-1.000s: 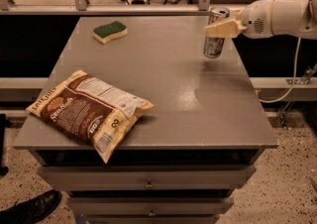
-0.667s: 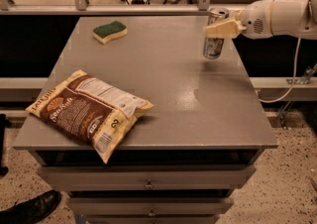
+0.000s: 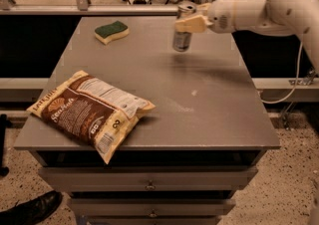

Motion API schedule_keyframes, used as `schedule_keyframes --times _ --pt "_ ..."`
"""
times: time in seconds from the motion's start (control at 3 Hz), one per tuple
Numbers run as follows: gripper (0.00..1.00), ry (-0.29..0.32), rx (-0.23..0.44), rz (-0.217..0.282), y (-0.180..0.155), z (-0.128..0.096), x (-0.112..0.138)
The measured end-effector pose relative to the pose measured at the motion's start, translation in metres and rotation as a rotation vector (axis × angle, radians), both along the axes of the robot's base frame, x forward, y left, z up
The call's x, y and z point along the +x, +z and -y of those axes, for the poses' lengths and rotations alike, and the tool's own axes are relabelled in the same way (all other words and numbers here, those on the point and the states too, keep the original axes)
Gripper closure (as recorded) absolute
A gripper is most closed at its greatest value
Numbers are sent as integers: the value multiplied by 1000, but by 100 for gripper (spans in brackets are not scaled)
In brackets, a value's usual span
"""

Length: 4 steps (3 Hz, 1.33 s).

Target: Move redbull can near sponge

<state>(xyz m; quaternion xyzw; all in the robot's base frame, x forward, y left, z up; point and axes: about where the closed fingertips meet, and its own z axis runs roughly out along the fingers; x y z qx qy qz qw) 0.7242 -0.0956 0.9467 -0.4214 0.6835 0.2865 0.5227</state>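
Note:
The redbull can is a slim silver can held upright over the far middle of the grey table. My gripper reaches in from the right and is shut on the can's upper part. The can's base is at or just above the tabletop; I cannot tell which. The sponge, yellow with a dark green top, lies at the far left of the table, well to the left of the can.
A brown and yellow chip bag lies flat at the front left of the table. Drawers run under the front edge. A dark shoe is on the floor at the lower left. A cable hangs at the right.
My gripper has carried the can leftward from the far right of the table toward the middle, closer to the sponge. The sponge and chip bag have not moved.

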Motion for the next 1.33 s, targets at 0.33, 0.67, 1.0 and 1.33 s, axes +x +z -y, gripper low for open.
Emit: schedule_keyframes --times 0.33,0.67,1.0,1.33 --pt "100 55 34 37 7 -58 25" --pt "100 94 34 51 4 -107 41" --pt "100 129 22 49 -6 -147 51" --pt "100 143 19 46 -11 -172 61"
